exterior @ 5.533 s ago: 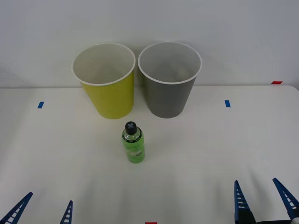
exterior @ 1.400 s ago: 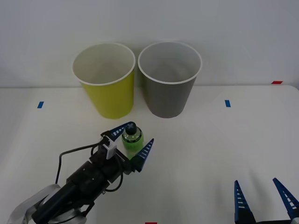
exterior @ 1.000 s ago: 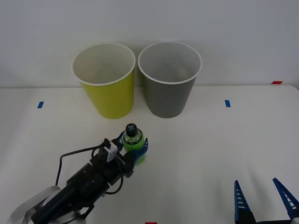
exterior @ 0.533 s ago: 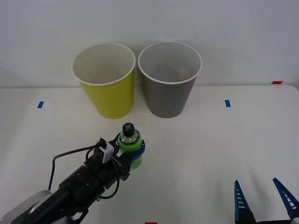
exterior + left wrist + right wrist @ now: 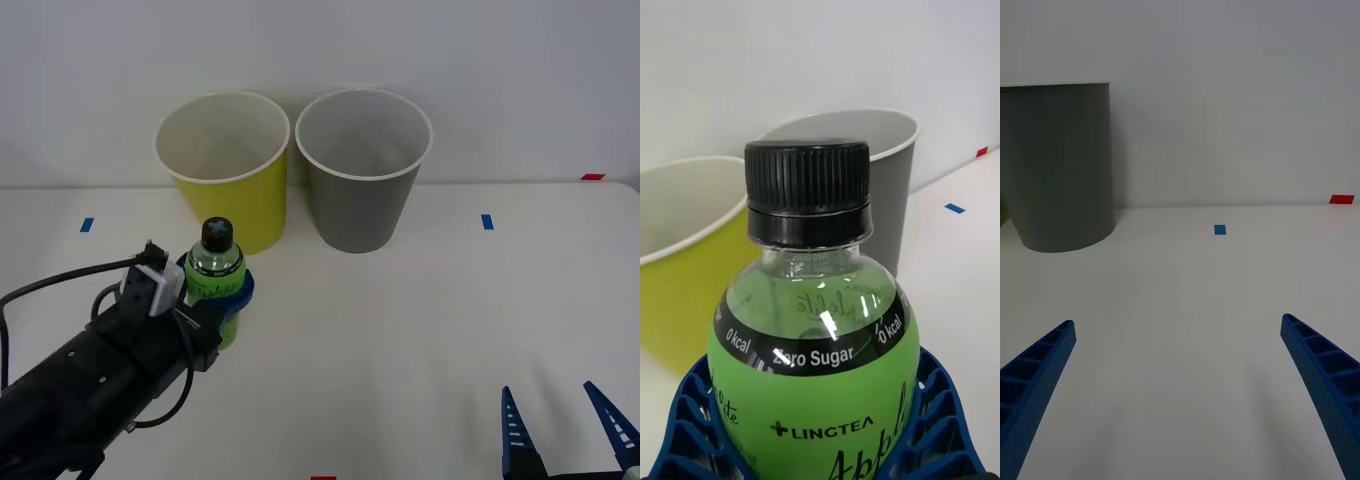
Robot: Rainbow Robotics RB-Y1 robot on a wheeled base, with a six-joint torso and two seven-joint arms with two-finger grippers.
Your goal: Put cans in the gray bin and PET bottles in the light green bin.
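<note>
My left gripper (image 5: 222, 293) is shut on the PET bottle (image 5: 217, 270), a small clear bottle with green contents and a black cap, held upright and lifted off the table in front of the light green bin (image 5: 228, 172). From the left wrist, the PET bottle (image 5: 814, 352) sits between the blue fingers (image 5: 696, 420), with the light green bin (image 5: 681, 247) and the gray bin (image 5: 887, 187) behind it. The gray bin (image 5: 362, 170) stands to the right of the green one. My right gripper (image 5: 570, 432) rests open at the front right edge, and its fingers (image 5: 1321, 382) have nothing between them.
Blue tape marks (image 5: 87, 224) (image 5: 487, 221) lie on the white table at left and right, and a red mark (image 5: 592, 177) sits at the far right. The gray bin (image 5: 1060, 165) shows from the right wrist. A white wall rises behind the bins.
My left gripper closed on the bottle, then lifted it and carried it left and back toward the light green bin. The right arm has not moved.
</note>
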